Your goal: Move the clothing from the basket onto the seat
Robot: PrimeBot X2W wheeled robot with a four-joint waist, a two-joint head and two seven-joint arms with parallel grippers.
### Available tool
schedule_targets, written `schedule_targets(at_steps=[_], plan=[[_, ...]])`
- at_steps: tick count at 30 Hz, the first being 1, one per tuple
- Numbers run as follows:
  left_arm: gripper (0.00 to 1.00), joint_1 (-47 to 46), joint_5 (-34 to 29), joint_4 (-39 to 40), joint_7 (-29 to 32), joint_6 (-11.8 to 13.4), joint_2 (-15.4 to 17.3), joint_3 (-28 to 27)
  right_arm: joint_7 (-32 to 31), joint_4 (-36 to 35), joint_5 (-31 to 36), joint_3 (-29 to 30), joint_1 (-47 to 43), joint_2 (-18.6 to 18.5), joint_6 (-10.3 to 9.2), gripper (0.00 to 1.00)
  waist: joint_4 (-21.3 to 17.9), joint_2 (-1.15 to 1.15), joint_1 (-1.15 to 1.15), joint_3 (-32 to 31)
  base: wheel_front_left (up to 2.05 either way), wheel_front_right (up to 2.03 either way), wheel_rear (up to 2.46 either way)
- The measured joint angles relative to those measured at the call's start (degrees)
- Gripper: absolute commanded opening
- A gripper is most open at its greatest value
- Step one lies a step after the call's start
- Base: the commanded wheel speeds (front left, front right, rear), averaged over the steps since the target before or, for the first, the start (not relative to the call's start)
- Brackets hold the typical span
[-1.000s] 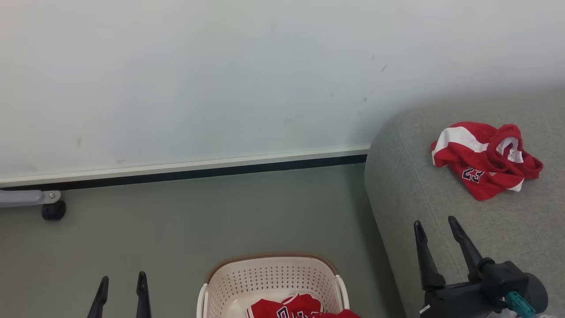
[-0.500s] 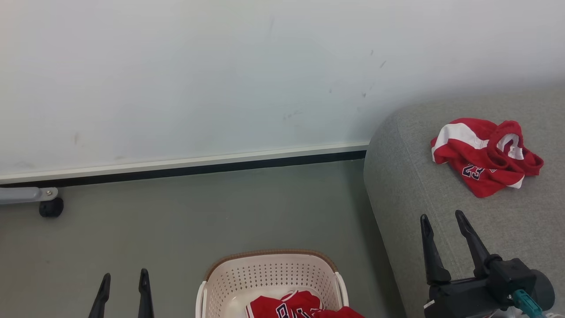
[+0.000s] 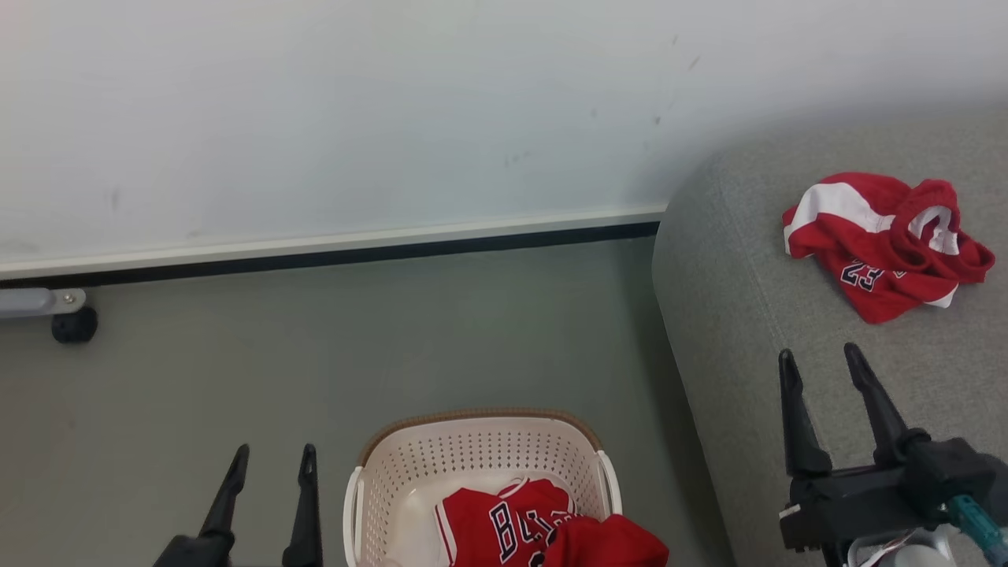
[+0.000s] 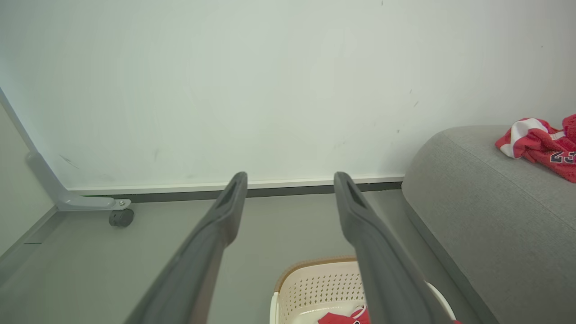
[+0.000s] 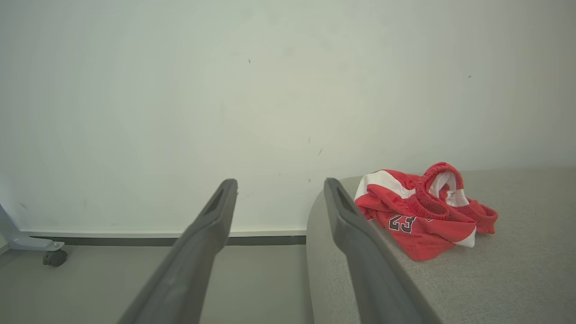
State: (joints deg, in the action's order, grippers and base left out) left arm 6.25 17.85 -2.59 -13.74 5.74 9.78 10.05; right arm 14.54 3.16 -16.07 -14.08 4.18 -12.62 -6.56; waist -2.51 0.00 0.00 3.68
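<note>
Red shorts [image 3: 886,244] numbered 23 lie crumpled on the grey seat [image 3: 756,315] at the right; they also show in the right wrist view as shorts [image 5: 423,211] and at the left wrist view's edge as shorts [image 4: 542,146]. A red jersey [image 3: 535,528] with dark lettering lies in the cream basket [image 3: 480,449] on the floor. My right gripper [image 3: 819,358] hangs open over the seat's near part, short of the shorts. My left gripper [image 3: 272,453] stands open left of the basket, holding nothing.
A pale wall with a dark baseboard [image 3: 331,256] runs behind. A grey frame leg with a black caster [image 3: 72,323] stands at the far left. Grey floor [image 3: 315,354] lies between the wall, basket and seat.
The head camera has tilted down, so everything sits higher in view and more of the basket and jersey shows. Both grippers reach further up the picture, still open.
</note>
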Motion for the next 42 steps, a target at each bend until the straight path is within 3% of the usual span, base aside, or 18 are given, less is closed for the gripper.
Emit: schedule_targets(at_steps=[18, 25, 42], plan=[[1.00, -18.27, -5.06, -19.39, 9.20, -4.31, -4.98, 13.05, 0.16, -4.38, 1.56, 6.06, 9.89, -6.95, 0.01, 1.00, -0.96, 0.01, 0.01, 13.27, 0.00, 0.00, 0.00], [1.00, -24.84, -7.17, -26.73, 11.69, -5.76, -6.09, 16.51, 0.14, -7.99, 2.43, 5.49, 14.51, -7.24, 0.15, 1.00, -1.89, 0.01, 0.02, 19.61, 0.00, 0.00, 0.00], [1.00, -38.61, -8.51, -38.99, 15.73, -6.16, -6.93, 20.07, -0.42, -13.93, 4.52, 3.94, 23.65, -7.64, 0.87, 1.00, -4.68, 0.01, 0.01, 33.22, 0.00, 0.00, 0.00]])
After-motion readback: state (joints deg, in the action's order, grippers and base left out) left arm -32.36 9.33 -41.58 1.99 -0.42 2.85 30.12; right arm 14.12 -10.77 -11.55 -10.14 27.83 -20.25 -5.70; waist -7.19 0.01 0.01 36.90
